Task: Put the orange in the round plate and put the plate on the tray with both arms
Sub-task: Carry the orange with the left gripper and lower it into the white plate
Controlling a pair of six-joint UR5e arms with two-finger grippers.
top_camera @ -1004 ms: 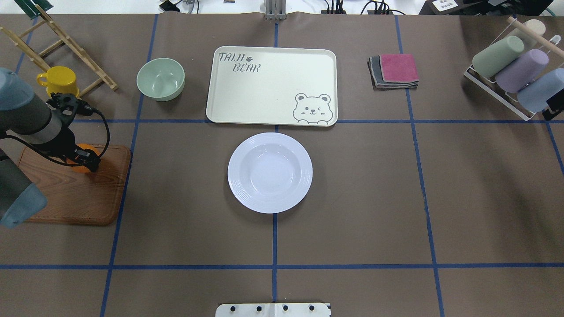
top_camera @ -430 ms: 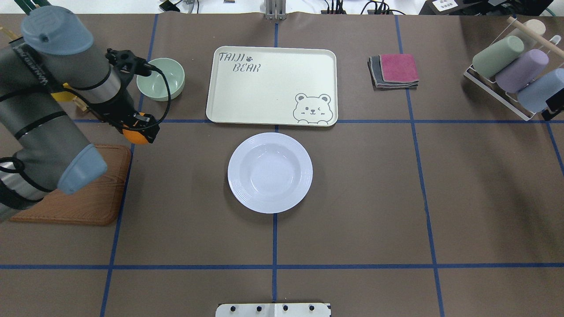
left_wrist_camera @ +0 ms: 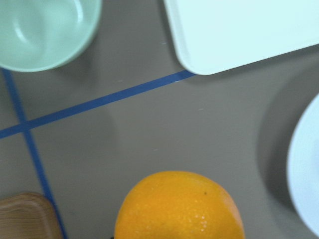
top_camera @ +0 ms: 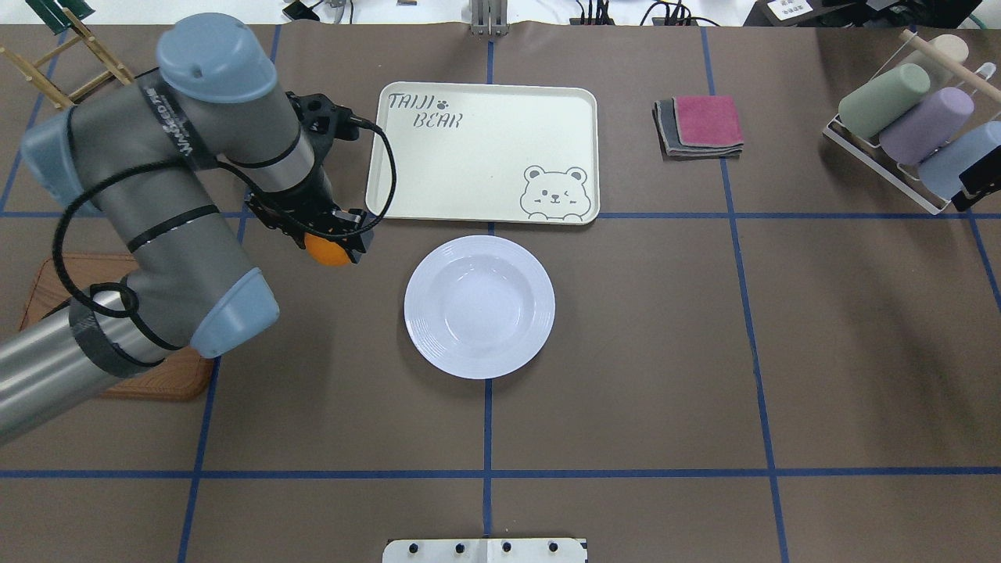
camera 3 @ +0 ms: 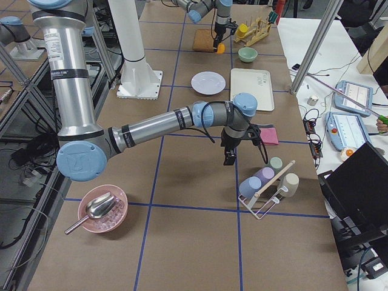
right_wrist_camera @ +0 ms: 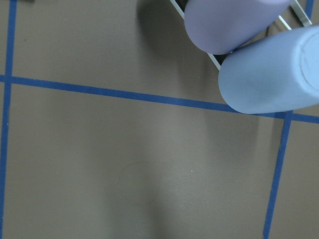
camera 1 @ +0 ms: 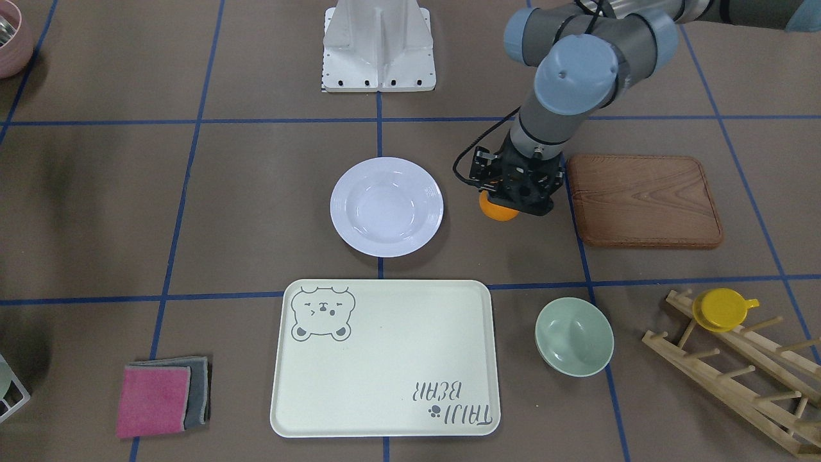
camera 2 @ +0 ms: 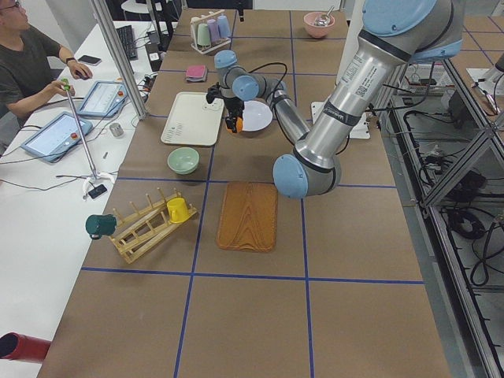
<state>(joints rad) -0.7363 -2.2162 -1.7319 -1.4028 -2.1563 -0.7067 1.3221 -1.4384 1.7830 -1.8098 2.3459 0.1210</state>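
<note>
Step in hand: carrying the fruit across to the plate; my reading is that the task is at an early stage, with the plate not yet loaded.
Left gripper (top_camera: pixel 335 236): black two-finger jaws clamped on the orange (top_camera: pixel 327 250), a small round bright-orange fruit, which hangs below them clear of the brown-papered table (top_camera: pixel 626 352).
Where the orange is: in the air over bare table, between the brown wooden board (camera 1: pixel 643 200) near the left end and the glossy white round plate (top_camera: pixel 478 306) with a ribbed rim at the table's middle.
Key relation: the round plate lies to the robot's right of the held orange, near but with a strip of bare table between; its well is empty.
Tray (top_camera: pixel 485 148): large cream rounded-corner rectangle with a bear drawing, just beyond the plate toward the far edge, nothing on it.
Bowl (camera 1: pixel 574 337): pale green, beside the tray's left end, off the path.
Right gripper (camera 3: pixel 228 159): well apart, low near the cup rack (top_camera: pixel 882 169) at the right end; whether its jaws are parted I cannot tell.
Nearer arm: the left, by far.
</note>
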